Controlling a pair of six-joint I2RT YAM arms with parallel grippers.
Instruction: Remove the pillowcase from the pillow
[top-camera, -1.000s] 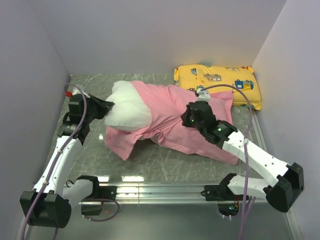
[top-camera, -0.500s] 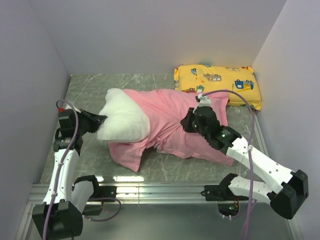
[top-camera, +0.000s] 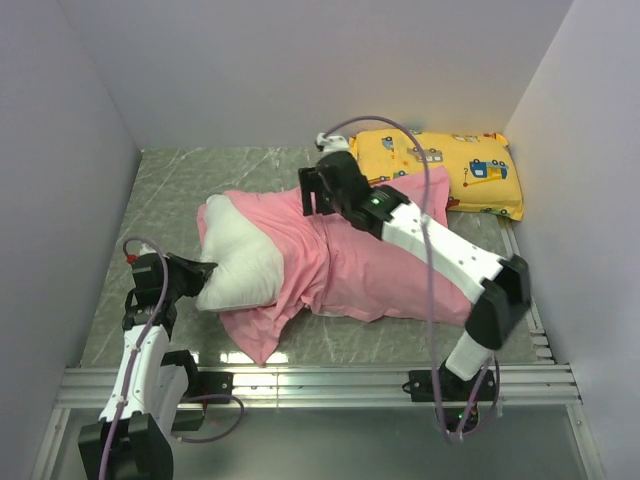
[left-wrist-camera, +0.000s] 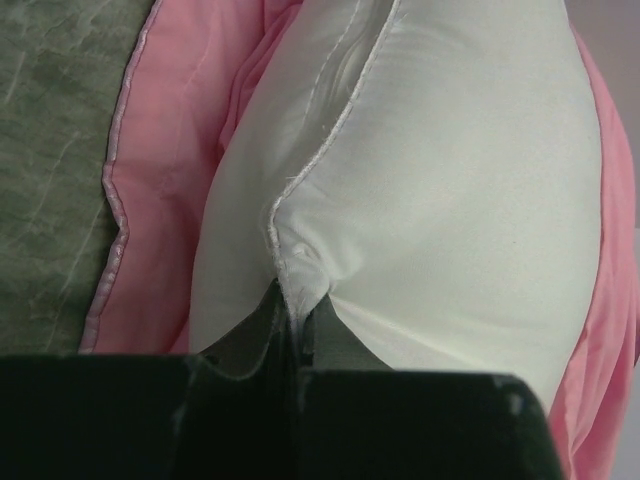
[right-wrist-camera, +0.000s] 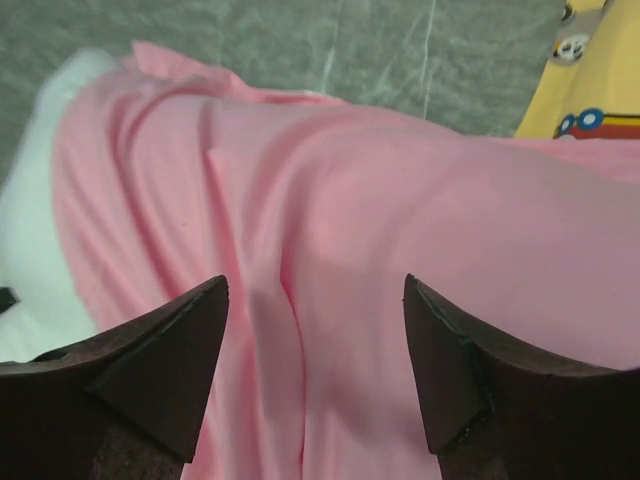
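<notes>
Looks like slippery, floppy satin on that pillowcase (top-camera: 370, 270), so probably best grabbed by a bunched fold near the closed end. Sprawled mid-table (top-camera: 185, 185), covering all but the left end of the puffy white pillow (top-camera: 240, 262). Clamped onto the pillow's bare corner seam with the left gripper (left-wrist-camera: 295, 310). Hovering over pink cloth with the right gripper (right-wrist-camera: 315, 285), fingers wide apart, holding nothing.

Yellow cushion (top-camera: 470, 170) with cartoon-vehicle print, flat in far right corner of grey-green marbled table (top-camera: 170, 190). Pale walls (top-camera: 300, 70) around; metal rail (top-camera: 320, 380) along near edge.
</notes>
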